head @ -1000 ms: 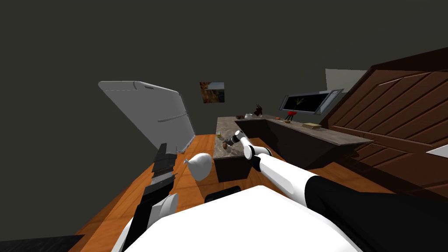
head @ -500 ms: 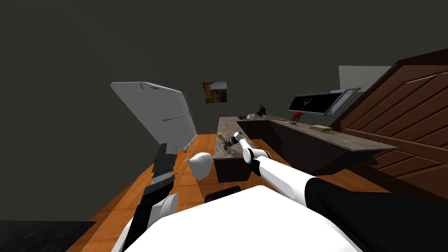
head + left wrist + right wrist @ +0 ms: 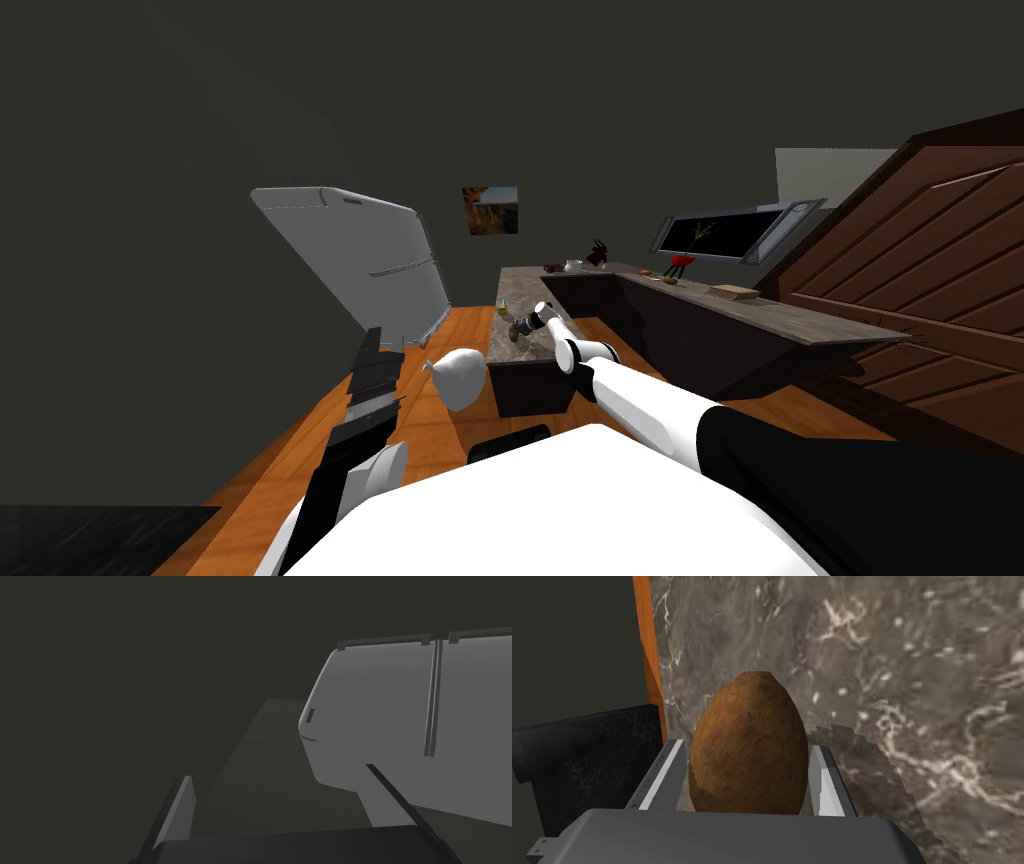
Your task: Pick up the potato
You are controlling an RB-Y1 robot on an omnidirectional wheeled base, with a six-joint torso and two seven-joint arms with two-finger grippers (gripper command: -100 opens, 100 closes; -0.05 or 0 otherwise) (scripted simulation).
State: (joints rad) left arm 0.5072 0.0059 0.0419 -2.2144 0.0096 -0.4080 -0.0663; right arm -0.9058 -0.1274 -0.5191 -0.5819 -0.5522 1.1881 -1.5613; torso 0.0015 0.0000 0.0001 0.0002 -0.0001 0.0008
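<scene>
Veined grey-brown stone, polished and streaked with white, makes up the table (image 3: 912,676) beneath the potato (image 3: 747,726), which is egg-shaped, blunt at the near end and narrowing to a soft point at the far one. Its skin is matt, russet-brown with ochre mottling and faint reddish flecks. The right gripper (image 3: 746,748) pinches it: the two flat, pale grey fingers (image 3: 662,771) lie closed against its sides and its broad end sits down between them, next to the gripper's dark body. I cannot tell whether the potato rests on the stone or hangs just above it; a jagged-edged shadow falls on the table beside it. Past the table's edge run a strip of orange wooden floor (image 3: 644,636) and a black block with faint pale veining (image 3: 587,761). From the head view the potato is a small brown spot near the near end of the long, L-shaped table, on its floor-side edge, with the right arm stretched out to it. The table top sits on dark, plain-fronted cabinets (image 3: 680,340). Small things stand far off at its other end, too small to name. A tall, smooth grey fridge (image 3: 370,260) with rounded corners stands on the floor to the left, and dark brown panelled wood (image 3: 920,250) rises on the right. The left gripper (image 3: 278,772) hangs low beside the body, fingers spread wide, facing the fridge.
</scene>
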